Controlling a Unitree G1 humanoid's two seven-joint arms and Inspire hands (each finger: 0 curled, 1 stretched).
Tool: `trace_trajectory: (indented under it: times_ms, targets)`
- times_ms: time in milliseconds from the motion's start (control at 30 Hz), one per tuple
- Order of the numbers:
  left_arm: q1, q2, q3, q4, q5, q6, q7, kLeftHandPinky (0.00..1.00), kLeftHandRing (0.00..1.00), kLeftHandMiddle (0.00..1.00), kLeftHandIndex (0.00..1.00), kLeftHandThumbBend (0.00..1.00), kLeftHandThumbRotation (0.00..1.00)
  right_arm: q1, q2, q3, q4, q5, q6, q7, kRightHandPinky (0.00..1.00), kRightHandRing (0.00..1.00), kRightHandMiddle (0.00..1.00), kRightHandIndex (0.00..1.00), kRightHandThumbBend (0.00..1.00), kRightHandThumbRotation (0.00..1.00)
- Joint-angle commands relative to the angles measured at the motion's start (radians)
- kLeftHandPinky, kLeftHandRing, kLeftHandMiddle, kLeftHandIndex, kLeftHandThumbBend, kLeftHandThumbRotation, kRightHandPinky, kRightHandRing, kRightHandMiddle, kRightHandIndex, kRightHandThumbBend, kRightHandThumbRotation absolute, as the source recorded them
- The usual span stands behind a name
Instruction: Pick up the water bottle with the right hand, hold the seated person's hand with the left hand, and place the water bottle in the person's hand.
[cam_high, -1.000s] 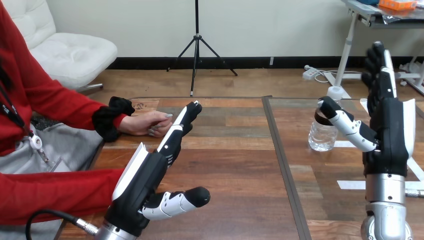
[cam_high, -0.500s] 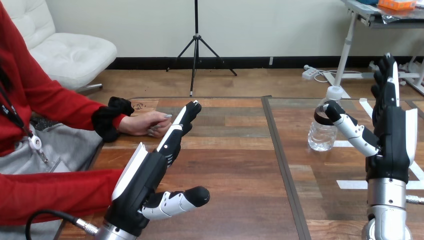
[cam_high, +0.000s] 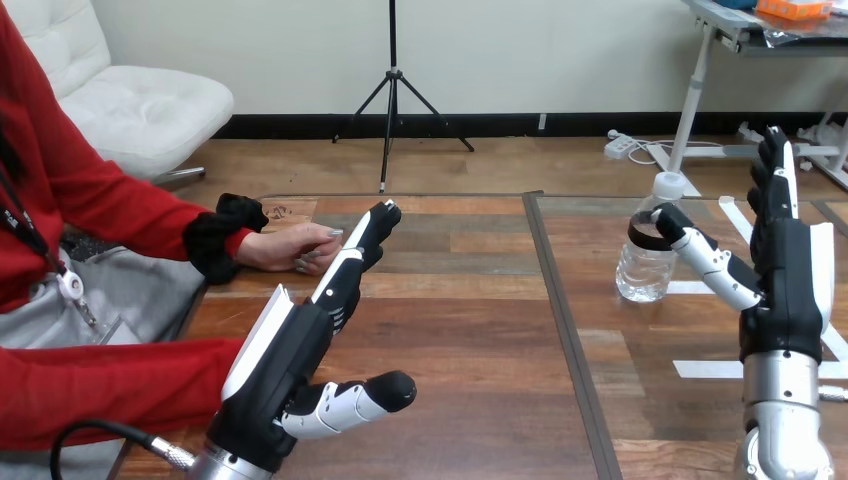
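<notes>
A clear water bottle (cam_high: 647, 262) with a white cap and a black band stands upright on the table's right half. My right hand (cam_high: 786, 270) is upright just right of it, open, with straight fingers pointing up and the thumb reaching toward the bottle's neck. My left hand (cam_high: 310, 340) lies open over the table's left half, fingers stretched forward. Its fingertips (cam_high: 383, 216) are well higher than the person's hand (cam_high: 293, 247), which rests on the table's left edge, loosely curled.
A dark seam (cam_high: 560, 310) runs down the middle of the wooden table (cam_high: 470, 330). White tape strips (cam_high: 710, 369) lie on the right part, near my right arm.
My right hand has drifted a little to the right and down, away from the bottle's top. The left hand, the person's hand and the bottle have stayed put.
</notes>
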Motion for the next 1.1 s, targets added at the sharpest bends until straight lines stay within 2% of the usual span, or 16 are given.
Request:
trace_trajectory:
  times_ms: [0,367,467,567,667,767,867,967,1067]
  targets:
    - [-0.049,0.005,0.008,-0.03,-0.016,-0.002,-0.006,0.99,1.0,1.0,1.0,1.0,0.79,-0.125,-0.03,0.002,0.043,0.003,0.011,0.0,1.0,1.0,1.0,1.0,1.0,0.49]
    - [-0.042,0.008,0.012,-0.044,-0.014,0.001,-0.009,0.98,1.0,1.0,1.0,1.0,0.8,-0.189,-0.043,0.0,0.151,0.023,0.033,0.019,1.0,1.0,1.0,1.0,1.0,0.48]
    - [-0.041,0.009,0.012,-0.047,-0.016,0.002,-0.01,0.98,1.0,1.0,1.0,1.0,0.8,-0.209,-0.043,-0.006,0.186,0.038,0.035,0.038,1.0,1.0,1.0,1.0,1.0,0.48]
    - [-0.039,0.011,0.011,-0.052,-0.021,0.004,-0.015,0.98,1.0,1.0,1.0,1.0,0.79,-0.229,-0.05,0.0,0.217,0.027,0.05,0.028,1.0,1.0,1.0,1.0,1.0,0.49]
    - [-0.036,0.008,0.012,-0.054,-0.022,0.004,-0.014,0.98,1.0,1.0,1.0,1.0,0.79,-0.246,-0.046,-0.011,0.24,0.054,0.062,0.06,1.0,1.0,1.0,1.0,1.0,0.49]
    - [-0.041,0.007,0.016,-0.048,-0.008,-0.013,-0.008,0.98,1.0,1.0,1.0,1.0,0.79,-0.263,-0.053,0.001,0.264,0.036,0.081,0.035,1.0,1.0,1.0,1.0,1.0,0.49]
    - [-0.039,0.009,0.009,-0.052,-0.033,-0.003,-0.023,0.98,1.0,1.0,1.0,1.0,0.78,-0.278,-0.057,0.009,0.284,0.026,0.107,0.027,1.0,1.0,1.0,1.0,1.0,0.51]
    - [-0.037,0.007,0.015,-0.056,-0.012,-0.006,-0.01,0.98,1.0,1.0,1.0,1.0,0.78,-0.29,-0.058,0.016,0.298,0.014,0.117,0.013,1.0,1.0,1.0,1.0,1.0,0.52]
    - [-0.039,0.007,0.012,-0.053,-0.022,-0.012,-0.018,0.98,1.0,1.0,1.0,1.0,0.79,-0.308,-0.058,0.013,0.321,0.021,0.13,0.028,1.0,1.0,1.0,1.0,1.0,0.51]
